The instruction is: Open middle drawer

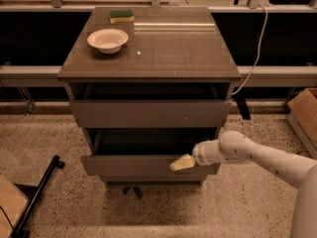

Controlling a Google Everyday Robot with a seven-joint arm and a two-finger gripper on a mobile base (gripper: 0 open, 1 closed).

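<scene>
The middle drawer (133,165) is a grey-brown flat front, pulled out from the cabinet (148,68), with its dark tray (148,143) open to view behind it. My gripper (182,162), with yellowish tips on a white arm coming from the right, rests at the top edge of that front near its right end. Above it, the taller drawer front (148,114) stands out slightly, with a dark gap over it. The lowest drawer is mostly hidden below the middle one.
A white bowl (107,39) and a green-yellow sponge (121,16) sit on the cabinet top. A cardboard box (304,113) is at the right, a black stand leg (37,195) at the left, and a white cable (252,53) hangs behind.
</scene>
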